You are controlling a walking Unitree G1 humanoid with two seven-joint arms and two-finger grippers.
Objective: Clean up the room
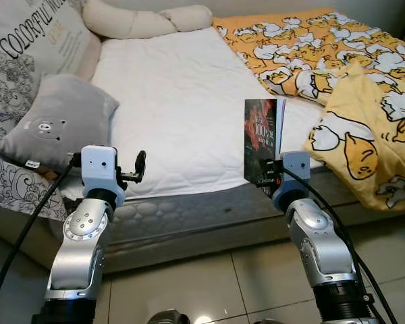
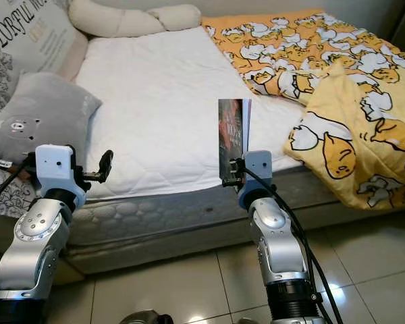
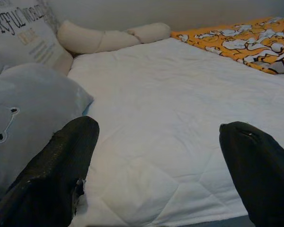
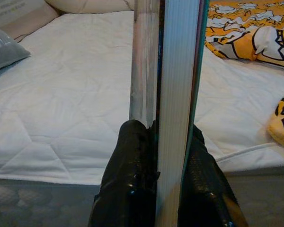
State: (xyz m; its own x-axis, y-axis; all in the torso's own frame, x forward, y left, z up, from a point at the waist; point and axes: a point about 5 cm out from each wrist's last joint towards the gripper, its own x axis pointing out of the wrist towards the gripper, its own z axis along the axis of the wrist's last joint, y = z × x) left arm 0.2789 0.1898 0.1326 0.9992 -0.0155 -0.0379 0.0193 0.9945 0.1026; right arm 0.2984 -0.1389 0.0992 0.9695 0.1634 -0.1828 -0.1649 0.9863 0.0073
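The right gripper point(image 1: 268, 177) is clenched on the lower edge of a dark-covered paperback book point(image 1: 262, 138), which stands upright above the jaws; the left gripper point(image 1: 136, 169) hangs released, nothing between its fingers.

In the left eye view, the white quilted mattress point(image 1: 182, 101) lies ahead of both sets of jaws, with a soft grey bear-face pillow point(image 1: 57, 121) just outboard of the left gripper and a crumpled yellow cartoon-print blanket point(image 1: 364, 135) off to the outer side of the right one.

The right eye view shows the same layout; the book rises straight from the jaws, over the bed's near edge.

In the left wrist view, the two black fingers point(image 3: 52, 175) stand wide apart, bare mattress beyond them and a long cream bolster point(image 3: 109, 38) far ahead.

In the right wrist view, both fingers pinch the book's page block near its bottom, the pages running up and away from the jaws.

Because the grip is low on a tall, thin book, I judge it could pivot or slip out if the arm swings quickly, and the covers could splay.
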